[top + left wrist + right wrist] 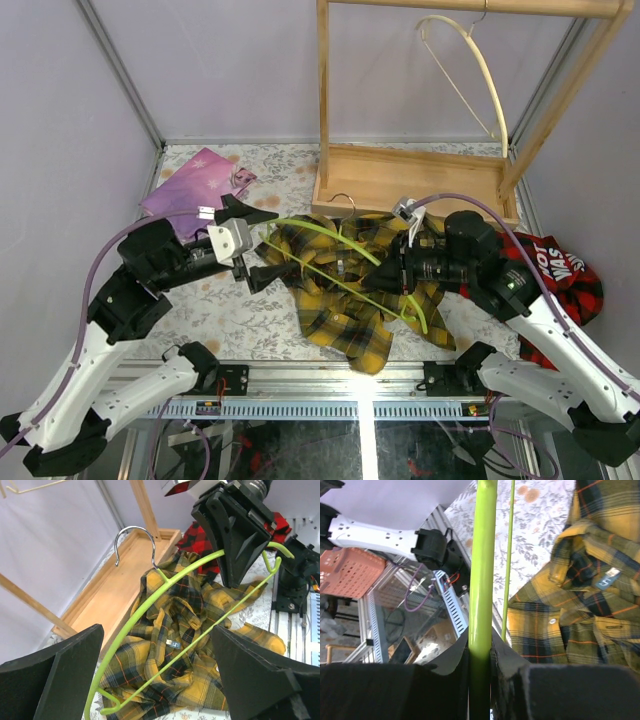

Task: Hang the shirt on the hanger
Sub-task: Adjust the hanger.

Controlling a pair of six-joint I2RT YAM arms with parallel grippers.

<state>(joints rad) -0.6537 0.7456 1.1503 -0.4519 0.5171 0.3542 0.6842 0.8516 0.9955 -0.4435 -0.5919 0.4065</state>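
Note:
The yellow-and-black plaid shirt [340,300] lies crumpled on the flowered table, collar label showing [173,643]. The pale green hanger [330,255] is held above it, its silver hook [127,540] pointing toward the wooden tray. My right gripper [378,280] is shut on one shoulder arm of the hanger [482,580], its fingers [510,660] pressed against the bar. My left gripper [262,245] stands open at the hanger's other end. That curled end [100,700] sits between the wide-apart fingers [55,680] without being gripped.
A wooden rack with a tray base [410,180] stands at the back, a cream curved hanger [470,70] hanging from its top bar. A red-and-black plaid garment [560,270] lies at the right. A purple bag [195,180] lies at the back left.

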